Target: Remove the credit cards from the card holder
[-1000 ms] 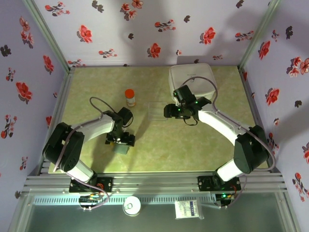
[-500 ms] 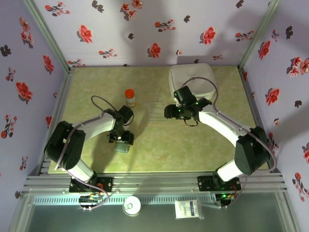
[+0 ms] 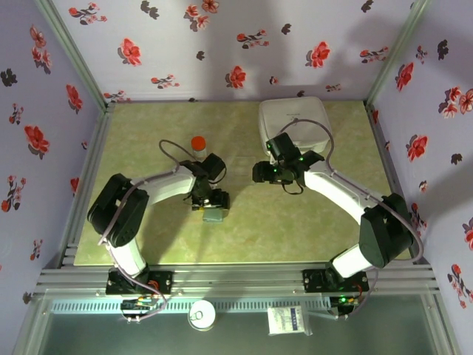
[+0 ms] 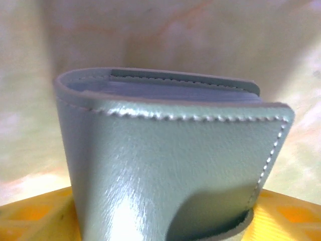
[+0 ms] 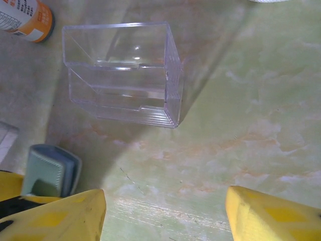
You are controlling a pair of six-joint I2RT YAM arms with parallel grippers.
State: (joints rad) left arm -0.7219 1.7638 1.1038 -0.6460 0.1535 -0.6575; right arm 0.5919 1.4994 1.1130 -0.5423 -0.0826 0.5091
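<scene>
Top view evenly lit from above, soft shadows on the table (image 3: 295, 222). Left wrist view too close, blurred; white glare streaks the wallet (image 4: 165, 165). Right wrist view sharper; clear box (image 5: 120, 75) glints, shadow beside it

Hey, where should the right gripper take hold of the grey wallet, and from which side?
Probably one panel's stitched free edge, from the side opposite the rounded fold: there the wallet gapes slightly, and the left gripper holds it farther down. The right gripper stands open.
</scene>
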